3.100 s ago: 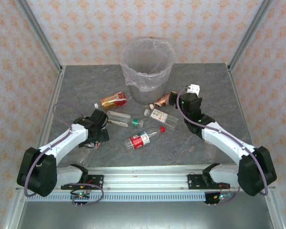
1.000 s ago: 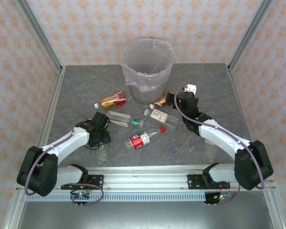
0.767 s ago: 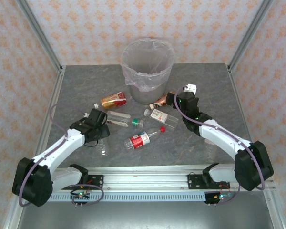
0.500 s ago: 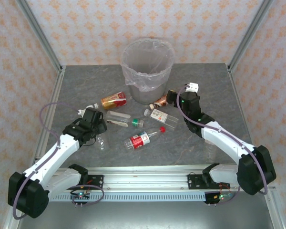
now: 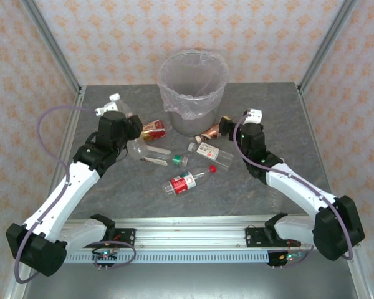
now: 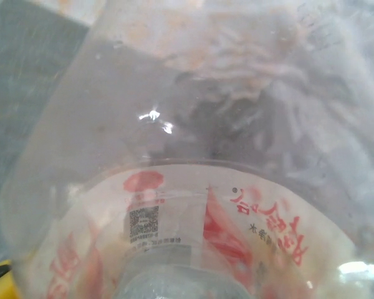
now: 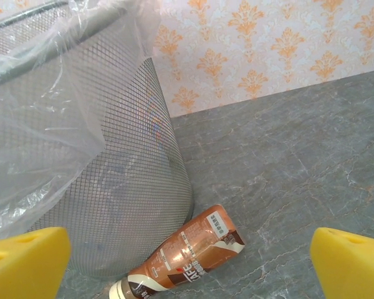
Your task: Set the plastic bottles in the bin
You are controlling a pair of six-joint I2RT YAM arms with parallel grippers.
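Left fingers [image 5: 131, 132] grip a clear bottle [image 5: 137, 148]; right fingers [image 7: 25, 261] spread wide near the bin [image 5: 193, 106].
Nearest, on the worktop [image 5: 280, 106], lies a red-label bottle [image 5: 184, 182]; beyond it a green-cap bottle [image 5: 165, 159] and a white-cap bottle [image 5: 210, 151]. The held bottle is at their 9 o'clock. A brown bottle [image 7: 184, 252] lies just beside the bin's foot at its 5 o'clock, an orange bottle [image 5: 153, 129] at its 8 o'clock.

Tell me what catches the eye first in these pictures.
The big round bin stands at the far middle of the table. The left gripper holds a clear bottle left of the bin. The right gripper is open, pointed at a brown bottle lying at the bin's foot.
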